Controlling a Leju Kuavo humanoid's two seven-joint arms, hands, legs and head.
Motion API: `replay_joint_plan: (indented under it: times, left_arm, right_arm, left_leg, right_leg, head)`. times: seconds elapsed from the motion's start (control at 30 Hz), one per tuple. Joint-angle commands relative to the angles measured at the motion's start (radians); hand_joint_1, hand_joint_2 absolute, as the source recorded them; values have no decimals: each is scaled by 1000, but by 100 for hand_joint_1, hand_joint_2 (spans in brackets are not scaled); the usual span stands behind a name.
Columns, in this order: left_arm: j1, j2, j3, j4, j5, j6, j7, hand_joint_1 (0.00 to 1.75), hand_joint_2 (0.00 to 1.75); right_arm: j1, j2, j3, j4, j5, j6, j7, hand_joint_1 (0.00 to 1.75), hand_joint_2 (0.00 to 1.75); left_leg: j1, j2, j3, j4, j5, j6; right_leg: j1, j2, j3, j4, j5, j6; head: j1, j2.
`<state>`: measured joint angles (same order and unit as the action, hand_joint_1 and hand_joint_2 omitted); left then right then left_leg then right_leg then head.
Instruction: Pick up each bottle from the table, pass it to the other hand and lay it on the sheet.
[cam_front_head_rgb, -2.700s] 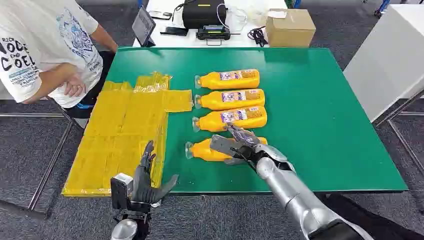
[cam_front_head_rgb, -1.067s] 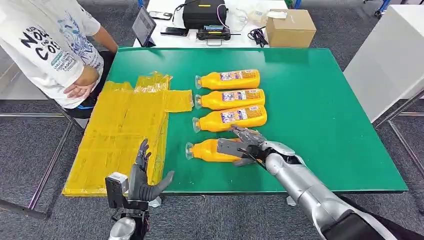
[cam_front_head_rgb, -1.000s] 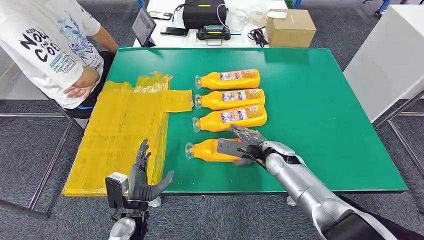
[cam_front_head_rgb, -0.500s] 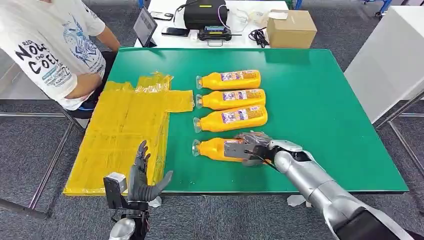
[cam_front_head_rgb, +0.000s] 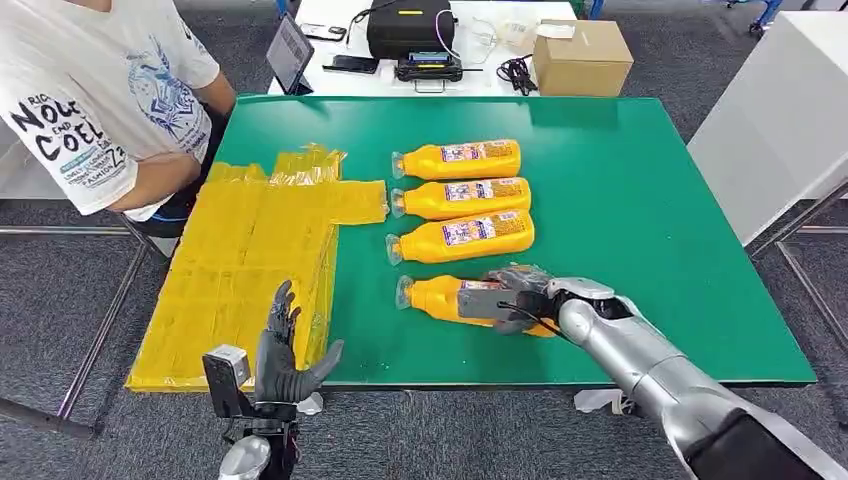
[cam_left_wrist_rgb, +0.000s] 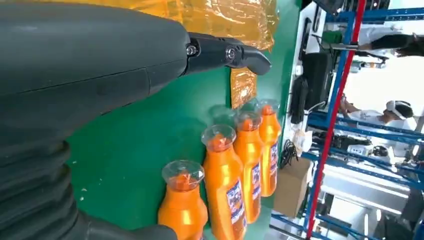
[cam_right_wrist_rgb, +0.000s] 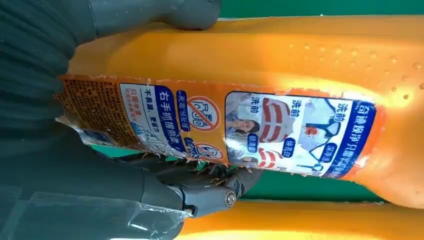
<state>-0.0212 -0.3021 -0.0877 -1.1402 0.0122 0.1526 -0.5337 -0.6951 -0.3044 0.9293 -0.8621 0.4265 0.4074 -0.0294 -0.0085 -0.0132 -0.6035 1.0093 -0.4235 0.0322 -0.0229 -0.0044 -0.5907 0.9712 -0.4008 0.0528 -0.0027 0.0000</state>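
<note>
Our right hand (cam_front_head_rgb: 503, 299) is wrapped around the nearest bottle (cam_front_head_rgb: 440, 296), the one closest to the front edge of the tabletop (cam_front_head_rgb: 640, 200). In the right wrist view the thumb lies on one side of the label and the dark fingers (cam_right_wrist_rgb: 210, 187) curl under the other side, so we judge the grip as closed on the body.

The bottle lies on its side, with the long axis running left to right along the front edge. Its cap points to the left, toward the yellow sheet (cam_front_head_rgb: 250, 260), and the base is hidden under our hand. Whether it is already off the table we cannot tell.

Our left hand (cam_front_head_rgb: 283, 352) hovers low at the front edge of the tabletop, beside the near right corner of the sheet, fingers spread and holding nothing. It is well apart from the bottle, and the cap end is the end nearer to it.

We think the handover should bring this free cap end leftward to the waiting left hand.

Three other bottles (cam_front_head_rgb: 460, 198) lie parallel behind it.
</note>
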Motion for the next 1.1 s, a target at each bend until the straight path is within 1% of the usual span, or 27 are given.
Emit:
replay_joint_plan:
  times: [0.03,0.07,0.1,0.13,0.17,0.2,0.23,0.27,0.3,0.37,0.4,0.43,0.47,0.53,0.6,0.67,0.7,0.77,0.83,0.9,1.07,1.1]
  left_arm:
    - [-23,13,-6,60,21,-3,-5,0,175]
    - [-18,13,-4,50,24,1,-12,0,175]
    - [-10,16,-5,36,24,0,-13,0,175]
    - [1,17,-1,17,24,3,-14,0,175]
    - [13,18,1,-2,23,2,-14,0,175]
    - [21,16,6,-13,21,5,-14,0,175]
    - [25,15,7,-20,19,5,-14,0,175]
    - [29,13,8,-27,17,6,-15,0,175]
    - [30,11,10,-28,17,5,-15,0,175]
    - [32,6,13,-30,17,8,-20,0,175]
    - [34,5,13,-32,18,10,-23,0,175]
    - [35,4,12,-34,20,12,-26,0,175]
    - [35,4,12,-34,20,12,-26,0,175]
    - [35,3,11,-36,21,12,-26,0,175]
    - [34,2,12,-38,26,17,-30,0,175]
    - [32,1,15,-46,42,20,-35,0,175]
    - [33,1,15,-51,57,12,-33,0,175]
    - [34,7,9,-69,100,-21,-15,0,175]
    - [38,21,-9,-92,161,-87,13,0,175]
    - [41,25,-15,-101,165,-89,16,0,175]
    - [42,26,-15,-101,165,-89,16,0,175]
    - [42,26,-15,-101,165,-89,16,0,175]
  right_arm:
    - [1,-45,71,-7,-84,-51,-16,175,175]
    - [67,-20,-12,-37,-122,-170,-51,175,175]
    - [120,-1,-63,-81,-103,-255,-86,175,175]
    - [195,42,-151,-138,-96,-340,-128,175,175]
    - [258,71,-211,-221,-62,-381,-145,175,175]
    - [326,126,-299,-304,-56,-451,-218,175,175]
    - [360,152,-332,-379,-42,-469,-245,175,175]
    - [406,199,-381,-474,-25,-499,-277,175,175]
    - [426,223,-408,-533,-12,-522,-303,175,175]
    - [471,276,-470,-642,8,-561,-334,175,175]
    - [486,288,-486,-677,8,-569,-342,175,175]
    - [507,304,-511,-716,17,-605,-367,175,175]
    - [507,304,-511,-716,17,-605,-367,175,175]
    - [517,302,-519,-726,19,-607,-369,175,175]
    - [531,319,-544,-735,38,-644,-409,175,175]
    - [564,338,-567,-770,43,-679,-442,175,175]
    - [582,344,-575,-789,45,-694,-453,175,175]
    - [626,354,-593,-813,46,-713,-465,175,175]
    - [664,365,-616,-796,29,-719,-486,175,175]
    - [673,368,-621,-780,26,-723,-511,175,175]
    - [667,371,-623,-779,26,-723,-510,175,175]
    - [667,371,-623,-779,26,-723,-510,175,175]
  left_leg:
    - [1,-1,2,-1,0,-2]
    - [1,-1,1,-1,0,-1]
    - [2,-1,2,-1,-1,-2]
    - [2,-1,3,-1,-1,-2]
    - [2,-1,3,-2,-1,-2]
    - [3,0,5,-2,-2,-3]
    - [3,2,4,-2,-2,-3]
    - [2,0,0,-1,-1,-2]
    - [3,5,3,-1,-3,-4]
    - [2,4,-3,0,-3,-3]
    - [3,6,-1,1,-5,-5]
    - [4,4,-3,1,-4,-4]
    - [3,2,-6,0,-2,-3]
    - [4,-1,-6,0,-2,-3]
    - [5,0,-5,1,-3,-3]
    - [4,-1,-6,0,-2,-3]
    - [4,0,-5,0,-3,-3]
    - [2,-2,-6,0,-2,-3]
    - [2,-3,-5,0,-2,-3]
    - [3,-2,-3,-1,-3,-4]
    - [1,0,-6,-1,-2,-3]
    - [2,1,-4,0,-3,-4]
  right_leg:
    - [1,-1,3,-1,-1,-2]
    - [1,-1,2,-1,0,-2]
    - [2,-2,4,-2,-1,-3]
    - [2,-1,4,-2,-1,-2]
    - [2,-1,4,-3,0,-2]
    - [4,0,6,-4,-1,-4]
    - [3,2,4,-3,-1,-3]
    - [2,1,1,-2,0,-2]
    - [3,5,2,-1,-1,-4]
    - [3,4,-4,1,-1,-3]
    - [4,5,-2,2,-3,-4]
    - [4,2,-4,2,-3,-4]
    - [4,1,-7,1,-2,-2]
    - [4,-1,-6,1,-3,-3]
    - [5,-1,-4,1,-4,-3]
    - [3,-1,-6,0,-3,-3]
    - [4,-1,-4,0,-3,-4]
    - [2,-2,-5,1,-3,-3]
    - [2,-3,-4,0,-3,-3]
    - [3,-2,-2,0,-4,-4]
    - [1,0,-6,0,-2,-3]
    - [2,0,-3,0,-3,-4]
  head:
    - [0,0]
    - [0,0]
    - [0,0]
    - [0,0]
    - [0,0]
    - [0,0]
    - [1,0]
    - [0,0]
    - [0,0]
    - [0,0]
    - [0,0]
    - [0,0]
    - [0,0]
    - [0,0]
    - [0,0]
    - [1,0]
    - [1,0]
    - [0,0]
    - [1,0]
    - [0,0]
    - [0,0]
    - [0,0]
